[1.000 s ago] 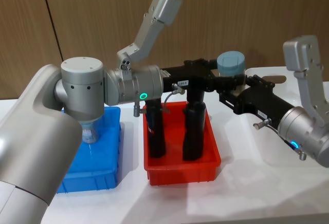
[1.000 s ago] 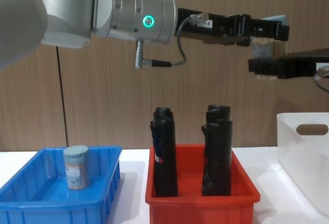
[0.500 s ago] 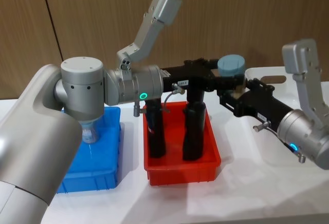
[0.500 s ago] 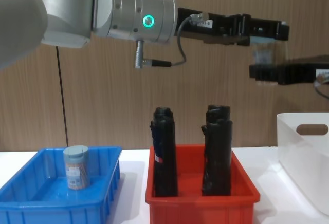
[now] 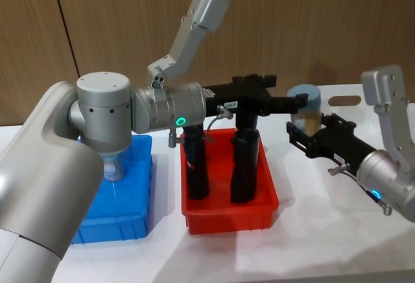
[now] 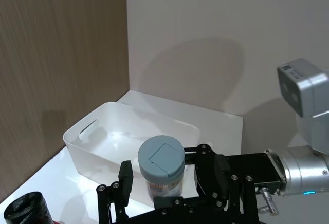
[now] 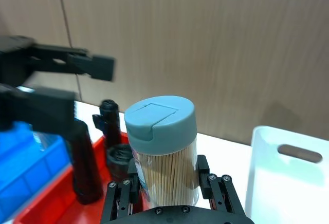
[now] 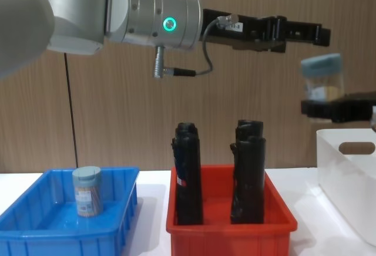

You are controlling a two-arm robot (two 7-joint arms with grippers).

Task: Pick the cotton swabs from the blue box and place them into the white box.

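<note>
Here one jar of the cotton swabs stands upright in the air at the right of the head view. Its lower part is clamped by the right end effector, near the white box. The left end effector, released and empty, hangs beside the jar's lid, above the red bin. A second jar stands in the blue box at lower left.

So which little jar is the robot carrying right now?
Start at the red bin in the middle and look up, toward the white box. There the right claw grips a clear, blue-grey-lidded jar of cotton swabs, next to the open left claw. Its twin stands down in the blue box; this one hangs in mid-air.
</note>
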